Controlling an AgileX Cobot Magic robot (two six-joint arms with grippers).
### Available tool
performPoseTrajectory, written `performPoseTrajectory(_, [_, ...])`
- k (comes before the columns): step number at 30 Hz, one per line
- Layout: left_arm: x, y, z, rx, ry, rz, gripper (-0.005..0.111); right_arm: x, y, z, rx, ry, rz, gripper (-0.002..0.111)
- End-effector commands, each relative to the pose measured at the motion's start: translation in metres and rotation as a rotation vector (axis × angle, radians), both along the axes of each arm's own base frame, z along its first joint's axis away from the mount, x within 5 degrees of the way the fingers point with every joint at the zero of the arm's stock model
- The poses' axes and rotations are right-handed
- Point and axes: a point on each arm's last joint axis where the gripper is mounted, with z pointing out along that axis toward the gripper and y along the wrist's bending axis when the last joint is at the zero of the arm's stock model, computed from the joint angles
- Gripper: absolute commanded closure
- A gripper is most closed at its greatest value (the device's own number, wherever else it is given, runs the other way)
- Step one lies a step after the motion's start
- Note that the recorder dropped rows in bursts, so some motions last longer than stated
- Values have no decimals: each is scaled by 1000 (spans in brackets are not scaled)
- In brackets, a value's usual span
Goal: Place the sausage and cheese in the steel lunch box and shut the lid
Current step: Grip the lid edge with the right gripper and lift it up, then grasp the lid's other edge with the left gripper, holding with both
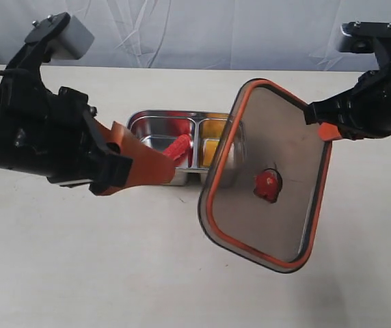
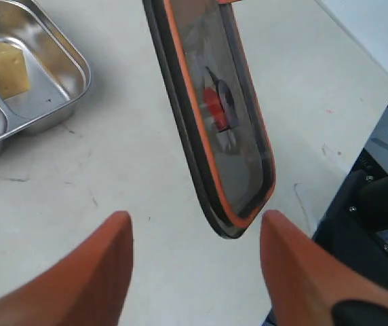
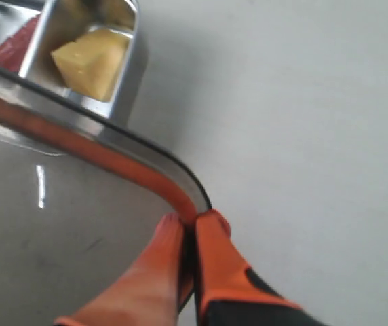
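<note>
On the desk [image 1: 79, 273], toward the middle rear: the steel lunch box [image 1: 161, 115]. Holds the sausage [image 1: 180, 145] in its larger, left compartment and the cheese [image 1: 210, 149] in the smaller, right one. Right of and in front of the box, raised and tilted: the lid [image 1: 277, 137], gripped at its far right edge by the right end effector [image 1: 327, 131]. At the box's front left corner: the left end effector [image 2: 192, 234].

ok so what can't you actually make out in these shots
- exterior view: lower end of the sausage, behind the left gripper
- exterior view: right end of the steel lunch box and part of the cheese, behind the tilted lid
- left wrist view: sausage compartment mostly cut off by the frame edge; no sausage shows
- right wrist view: sausage is only a blurred red sliver at the frame edge, past the lid's rim
</note>
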Motion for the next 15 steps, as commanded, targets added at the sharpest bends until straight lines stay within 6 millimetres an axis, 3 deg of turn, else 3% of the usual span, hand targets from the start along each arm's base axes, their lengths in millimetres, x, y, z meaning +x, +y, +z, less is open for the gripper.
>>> performPoseTrajectory(1, [-4,-2,2,-32,27,-21,52,-1,5,6,74,-22,42,109])
performPoseTrajectory(8, [-5,-5,7,-93,13,-42,52,-2,10,8,115,-29,61,109])
performPoseTrajectory(15, [3,-10,-4,-68,43,-41,52,-4,18,12,203,-44,120,109])
